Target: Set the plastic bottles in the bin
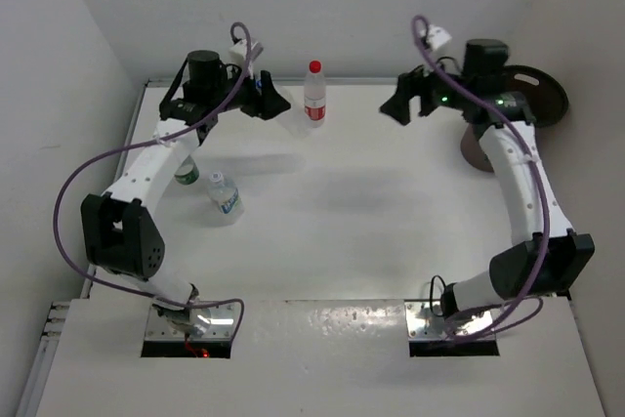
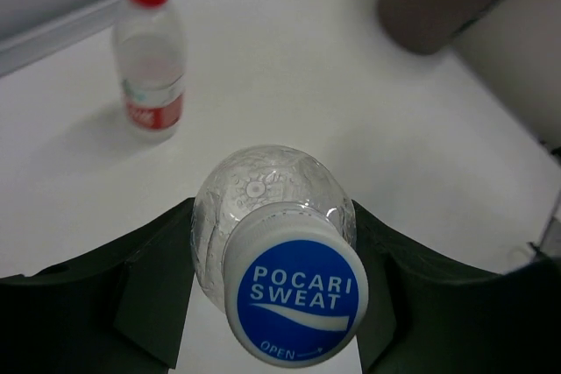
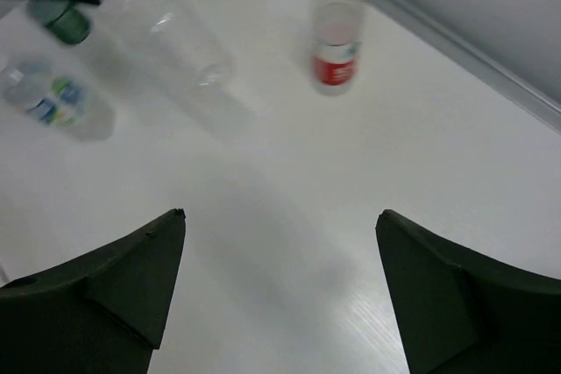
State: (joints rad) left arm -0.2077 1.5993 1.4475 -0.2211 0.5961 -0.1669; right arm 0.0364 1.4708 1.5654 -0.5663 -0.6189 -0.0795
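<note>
Left arm reaches to the far left corner, left hand (image 1: 268, 97) clamped on the blue-capped bottle (image 2: 294, 295), fingers (image 2: 158, 269) pressed to both its sides. Right arm stretches up the right side, right hand (image 1: 405, 103) spread wide above the table (image 1: 371, 212), holding nothing. The bin (image 1: 542, 95) sits behind it, half hidden by that arm. Red-capped bottle (image 1: 313, 95) stands at the far edge, a clear bottle (image 1: 224, 197) stands by the left arm, and the green-capped bottle (image 1: 187, 175) is mostly covered by that arm.
</note>
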